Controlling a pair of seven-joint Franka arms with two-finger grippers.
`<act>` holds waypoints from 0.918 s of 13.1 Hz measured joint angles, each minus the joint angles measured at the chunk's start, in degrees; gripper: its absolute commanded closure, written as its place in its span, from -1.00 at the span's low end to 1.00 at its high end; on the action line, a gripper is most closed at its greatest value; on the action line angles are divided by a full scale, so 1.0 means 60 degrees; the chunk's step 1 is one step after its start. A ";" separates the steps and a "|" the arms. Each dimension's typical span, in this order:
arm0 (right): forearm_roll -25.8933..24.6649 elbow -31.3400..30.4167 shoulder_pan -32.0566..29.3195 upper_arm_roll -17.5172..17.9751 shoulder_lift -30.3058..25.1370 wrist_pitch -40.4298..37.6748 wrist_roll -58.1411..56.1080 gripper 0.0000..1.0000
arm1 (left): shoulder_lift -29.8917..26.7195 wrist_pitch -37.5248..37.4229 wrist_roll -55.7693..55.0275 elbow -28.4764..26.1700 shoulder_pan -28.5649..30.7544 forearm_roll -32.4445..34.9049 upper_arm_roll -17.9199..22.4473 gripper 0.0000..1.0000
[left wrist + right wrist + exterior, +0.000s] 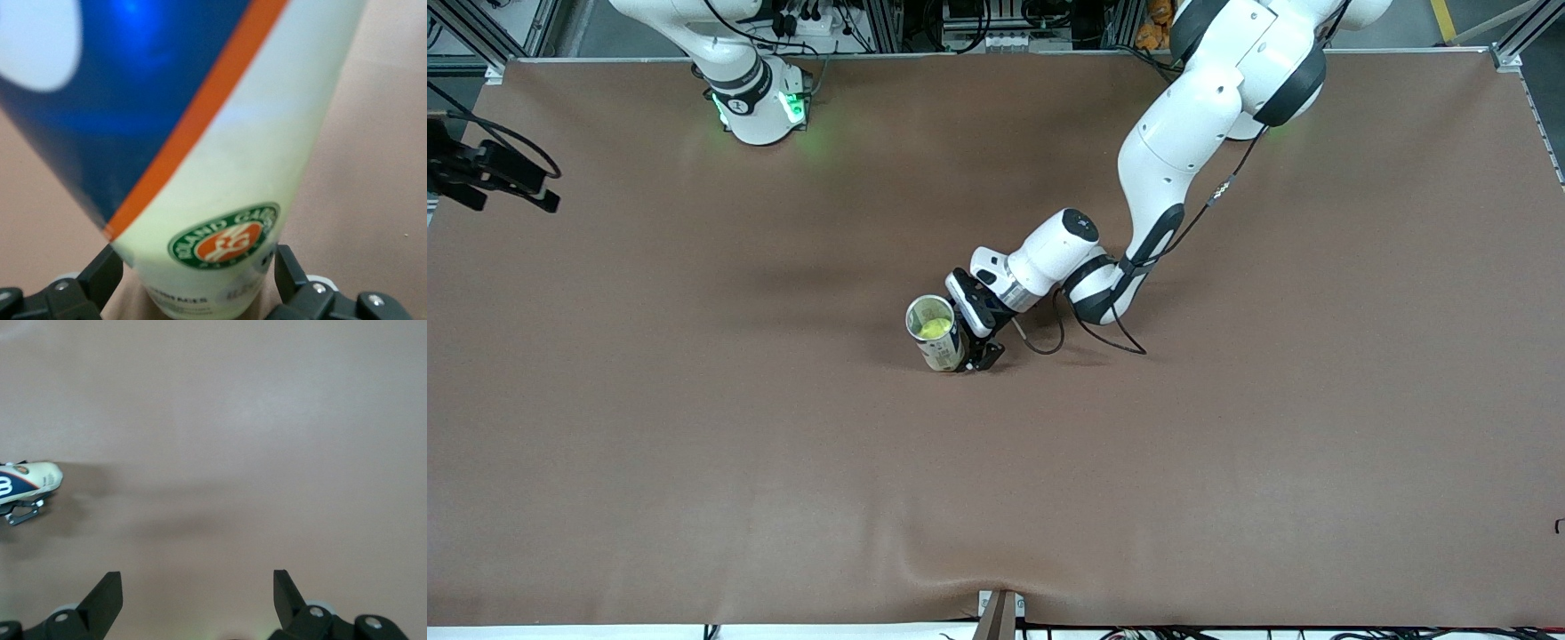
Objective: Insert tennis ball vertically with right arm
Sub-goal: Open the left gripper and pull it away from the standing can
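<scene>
Cylindrical glossy ball can (938, 336) upright on brown mat (694, 400), fuzzy yellow ball (935, 328) inside

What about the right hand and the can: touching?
Apart. The right wrist view shows bare table between the open right hand and the can.

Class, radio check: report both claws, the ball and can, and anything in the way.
Left claw open around the upright can, fingers apart. Right claw open over bare table. Tennis ball inside can. Nothing else near it.
</scene>
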 measured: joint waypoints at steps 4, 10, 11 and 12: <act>-0.0277 0.0330 -0.0080 0.0004 0.0008 -0.0394 0.0000 -1.00 | -0.0072 0.0019 -0.0044 -0.0353 0.0187 0.0000 -0.0039 -1.00; -0.0364 0.0333 -0.0080 0.0018 0.0033 -0.0432 -0.0027 -1.00 | -0.1103 -0.0009 -0.0103 -0.1761 0.1317 0.0000 -0.0601 -1.00; -0.0365 0.0333 -0.0080 0.0017 0.0034 -0.0432 -0.0027 -1.00 | -0.1256 -0.0116 -0.0103 -0.1901 0.1655 0.0000 -0.0826 -1.00; -0.0365 0.0334 -0.0080 0.0017 0.0034 -0.0432 -0.0027 -1.00 | -0.1405 -0.0364 -0.0104 -0.1990 0.2012 0.0000 -0.1097 -1.00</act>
